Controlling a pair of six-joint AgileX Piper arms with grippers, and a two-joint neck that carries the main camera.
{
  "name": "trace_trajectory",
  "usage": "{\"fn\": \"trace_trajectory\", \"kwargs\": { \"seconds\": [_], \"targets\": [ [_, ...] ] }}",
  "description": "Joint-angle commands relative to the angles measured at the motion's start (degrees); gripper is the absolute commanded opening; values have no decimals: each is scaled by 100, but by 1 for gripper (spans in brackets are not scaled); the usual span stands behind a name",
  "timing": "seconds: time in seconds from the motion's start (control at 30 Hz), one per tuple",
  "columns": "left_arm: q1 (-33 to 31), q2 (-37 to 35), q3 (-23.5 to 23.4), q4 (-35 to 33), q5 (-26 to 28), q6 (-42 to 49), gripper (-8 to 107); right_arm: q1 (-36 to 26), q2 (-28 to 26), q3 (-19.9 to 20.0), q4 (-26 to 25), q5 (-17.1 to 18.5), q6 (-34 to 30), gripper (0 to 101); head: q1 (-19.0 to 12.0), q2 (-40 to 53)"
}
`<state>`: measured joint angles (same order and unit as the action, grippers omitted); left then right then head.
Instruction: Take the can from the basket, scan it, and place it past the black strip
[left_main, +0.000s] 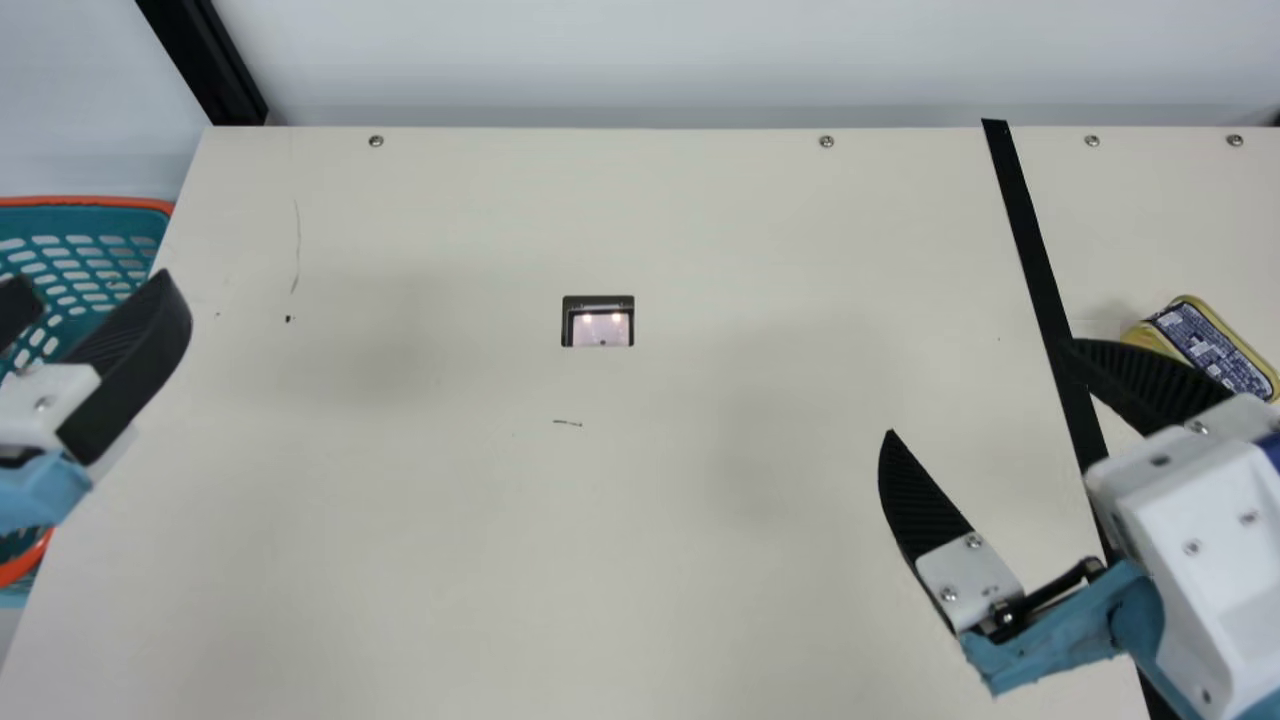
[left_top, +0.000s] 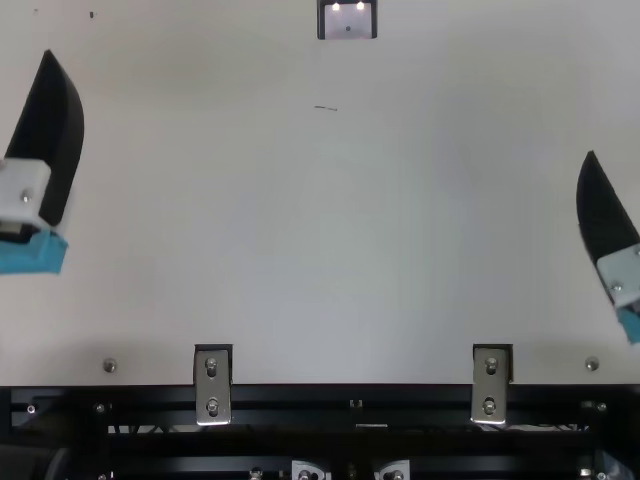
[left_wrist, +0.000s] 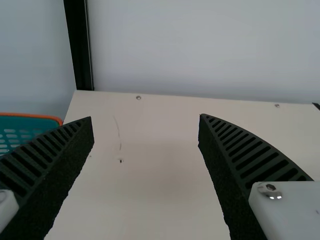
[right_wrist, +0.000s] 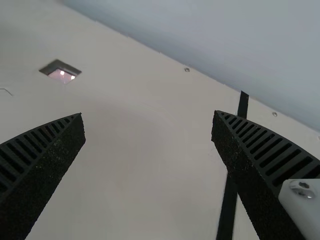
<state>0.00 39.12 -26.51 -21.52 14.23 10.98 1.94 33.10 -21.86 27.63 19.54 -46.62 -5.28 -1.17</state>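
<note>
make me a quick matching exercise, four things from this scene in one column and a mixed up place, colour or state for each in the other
1 can
2 basket
3 scanner
4 right gripper

a open
b let into the table
c past the black strip
d teal, orange rim

Pairs: 1-c, 2-d, 3-b, 4-a

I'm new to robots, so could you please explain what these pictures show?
This is a two-armed robot at a cream table. The main view comes from its neck camera, the top view from a fixed camera overhead, and each wrist view from that arm's wrist. A lit scanner window is set into the table; further right, a black strip crosses it, and a flat tin can lies past that. An orange-rimmed teal basket is at the left. The left gripper and right gripper are both open and hold nothing.
</note>
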Motion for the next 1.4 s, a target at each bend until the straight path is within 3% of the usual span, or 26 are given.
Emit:
{"fn": "trace_trajectory", "kwargs": {
  "seconds": [0.0,0.2,0.47,1.37],
  "targets": [
    [22,-265,153,98,-44,-63,90,18,-354,29,280,-106,427,101,-253,47],
    [195,-842,539,381,-41,-264,90,-118,-716,142,514,-209,1011,101,-253,47],
    [326,-1310,813,659,278,-435,90,-247,-1006,394,317,6,1605,101,-253,47],
    [336,-1427,856,692,357,-465,90,-249,-1014,397,318,50,1625,101,-253,47]
  ]
}}
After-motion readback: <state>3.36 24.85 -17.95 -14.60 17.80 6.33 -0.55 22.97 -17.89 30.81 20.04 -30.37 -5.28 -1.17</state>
